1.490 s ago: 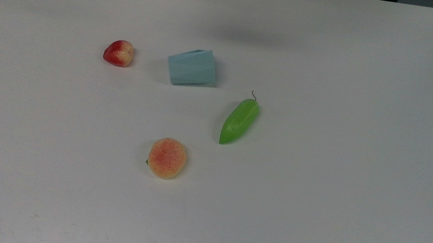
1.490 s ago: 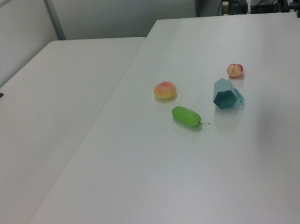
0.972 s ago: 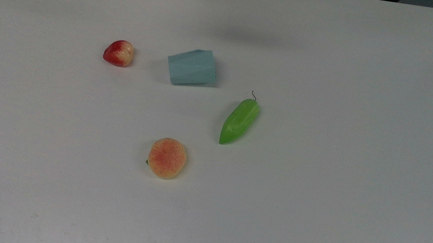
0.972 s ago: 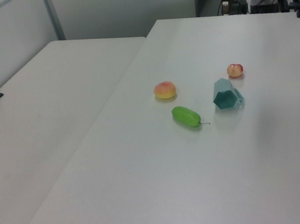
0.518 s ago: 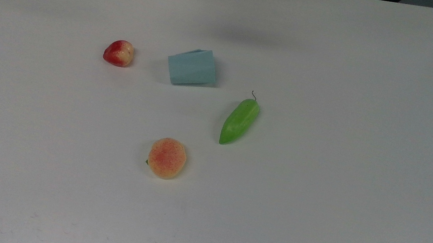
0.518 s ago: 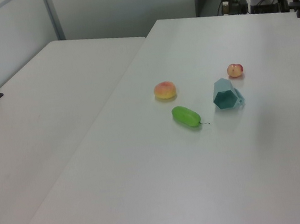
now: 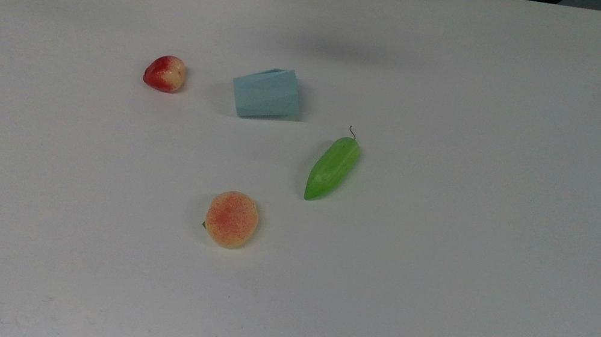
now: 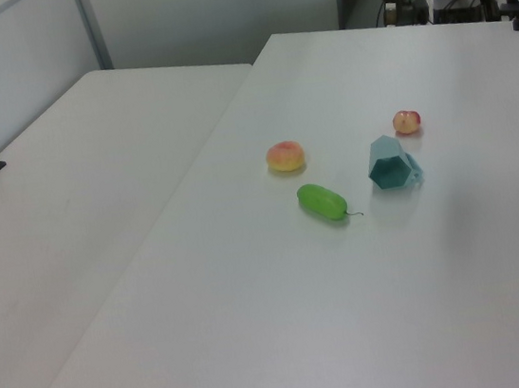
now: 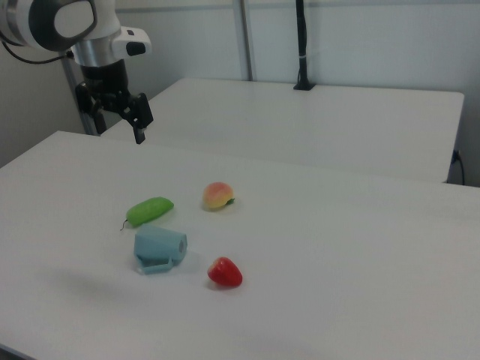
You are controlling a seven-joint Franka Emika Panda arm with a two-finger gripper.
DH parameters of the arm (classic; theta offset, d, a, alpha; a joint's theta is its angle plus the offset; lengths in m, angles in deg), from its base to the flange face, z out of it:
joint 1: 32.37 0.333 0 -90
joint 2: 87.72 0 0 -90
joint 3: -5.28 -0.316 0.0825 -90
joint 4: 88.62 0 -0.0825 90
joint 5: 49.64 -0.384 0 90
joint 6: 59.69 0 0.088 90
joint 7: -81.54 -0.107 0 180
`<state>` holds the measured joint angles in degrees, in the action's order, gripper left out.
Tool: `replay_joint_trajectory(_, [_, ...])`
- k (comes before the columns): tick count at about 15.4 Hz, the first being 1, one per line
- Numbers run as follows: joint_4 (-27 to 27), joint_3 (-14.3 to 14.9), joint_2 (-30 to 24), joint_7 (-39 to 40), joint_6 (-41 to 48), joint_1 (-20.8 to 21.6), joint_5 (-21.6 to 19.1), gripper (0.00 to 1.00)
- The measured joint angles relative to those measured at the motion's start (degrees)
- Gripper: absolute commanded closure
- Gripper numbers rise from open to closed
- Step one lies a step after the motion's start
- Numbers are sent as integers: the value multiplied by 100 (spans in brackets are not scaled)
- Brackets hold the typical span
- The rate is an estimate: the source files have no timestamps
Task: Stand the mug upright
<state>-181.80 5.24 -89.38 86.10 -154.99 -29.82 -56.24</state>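
Lying sideways on white table [image 7: 461,159] — mug [image 7: 266,93], fruit nearby.

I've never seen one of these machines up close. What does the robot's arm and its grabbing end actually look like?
The arm is made of rounded white shells with a grey round cap at a joint. It narrows to a black wrist block. The gripper below is black too, ending in slim dark jaws. No markings can be made out.

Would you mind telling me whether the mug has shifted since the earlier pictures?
No. The mug lies on its side, same spot between the strawberry and green pepper.
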Motion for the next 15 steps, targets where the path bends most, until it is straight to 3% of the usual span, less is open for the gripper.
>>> replay_joint_trajectory(3, [20,0,0,3,0,48,84,0])
replay_joint_trajectory(5, [43,-5,0,-87,19,268,443,0])
replay_joint_trajectory(12, [52,-100,156,-1686,122,1245,1536,0])
replay_joint_trajectory(15, [-95,-388,317,-2190,122,1379,2047,0])
